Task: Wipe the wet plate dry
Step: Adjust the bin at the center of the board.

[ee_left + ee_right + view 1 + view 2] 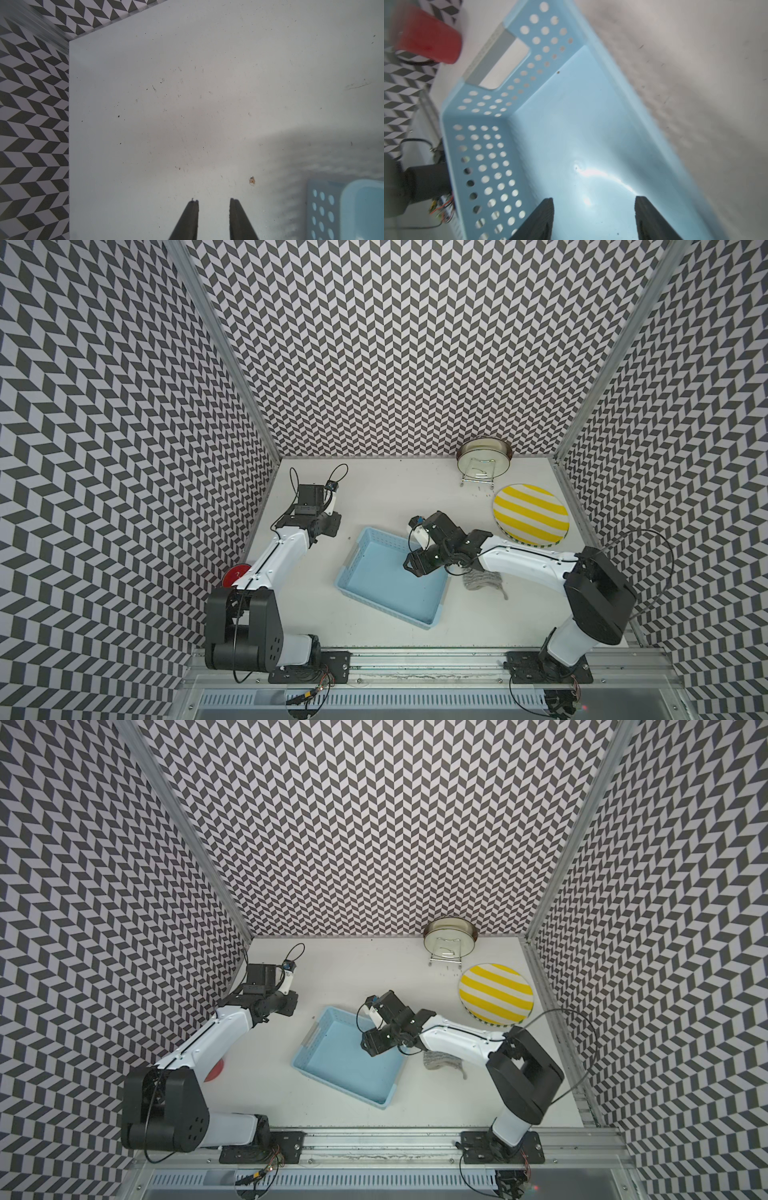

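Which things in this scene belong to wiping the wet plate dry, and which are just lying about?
Job: yellow striped plate, grey cloth; possibly the round dish in the wire rack, wetness not visible.
Lying about: blue basket, red object.

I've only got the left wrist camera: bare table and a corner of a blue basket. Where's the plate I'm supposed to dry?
Observer: The yellow-striped plate lies flat near the far right corner of the table. It shows in both top views.
Operator: Anything to wipe it with?
Observer: A grey cloth lies on the table just right of the blue basket, partly under the right arm.
Operator: Is the right gripper holding that cloth?
Observer: No. The right gripper hangs open and empty over the basket's floor.
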`<state>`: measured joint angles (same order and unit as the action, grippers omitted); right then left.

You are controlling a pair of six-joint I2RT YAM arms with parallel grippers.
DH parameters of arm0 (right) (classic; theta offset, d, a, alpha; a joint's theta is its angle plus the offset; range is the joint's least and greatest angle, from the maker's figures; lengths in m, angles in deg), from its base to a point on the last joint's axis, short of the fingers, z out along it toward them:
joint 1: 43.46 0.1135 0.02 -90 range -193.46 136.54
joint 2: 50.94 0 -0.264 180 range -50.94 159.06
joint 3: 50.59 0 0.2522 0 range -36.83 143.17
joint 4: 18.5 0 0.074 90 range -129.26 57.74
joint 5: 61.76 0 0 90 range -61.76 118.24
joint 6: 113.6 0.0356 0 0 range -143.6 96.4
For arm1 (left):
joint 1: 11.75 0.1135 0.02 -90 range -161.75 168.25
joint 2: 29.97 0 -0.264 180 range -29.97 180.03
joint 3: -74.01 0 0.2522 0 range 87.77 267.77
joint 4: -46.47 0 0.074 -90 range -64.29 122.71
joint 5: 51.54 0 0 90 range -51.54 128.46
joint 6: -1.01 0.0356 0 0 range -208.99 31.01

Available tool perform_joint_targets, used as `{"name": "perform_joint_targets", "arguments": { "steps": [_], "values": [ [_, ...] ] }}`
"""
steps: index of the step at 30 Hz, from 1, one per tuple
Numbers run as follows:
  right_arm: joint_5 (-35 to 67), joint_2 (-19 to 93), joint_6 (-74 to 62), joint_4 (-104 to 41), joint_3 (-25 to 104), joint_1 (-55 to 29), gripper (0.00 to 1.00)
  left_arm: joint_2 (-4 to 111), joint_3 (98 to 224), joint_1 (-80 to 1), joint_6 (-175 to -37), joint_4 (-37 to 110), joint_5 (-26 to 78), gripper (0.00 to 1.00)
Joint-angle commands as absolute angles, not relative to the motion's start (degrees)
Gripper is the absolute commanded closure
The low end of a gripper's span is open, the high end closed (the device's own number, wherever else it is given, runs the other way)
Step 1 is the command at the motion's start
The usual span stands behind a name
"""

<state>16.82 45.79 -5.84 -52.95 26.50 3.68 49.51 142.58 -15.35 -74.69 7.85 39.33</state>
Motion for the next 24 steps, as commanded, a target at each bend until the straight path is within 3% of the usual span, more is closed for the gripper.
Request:
{"name": "perform_joint_targets", "arguments": {
  "steps": [1,16,24],
  "values": [
    [24.83,48.61,-5.07,-53.76,31.06,1.6,0.33,48.0,142.02,-15.0,-74.65,8.57,34.66,0.71],
    [26.44,61.29,-5.61,-53.49,48.72,-6.89,0.32,48.46,140.05,-14.33,-75.02,12.16,33.45,0.7],
    [19.72,44.23,-6.86,-47.39,37.46,-9.11,0.27,50.15,137.23,-13.41,-75.73,18.87,33.09,0.6]
  ]
}}
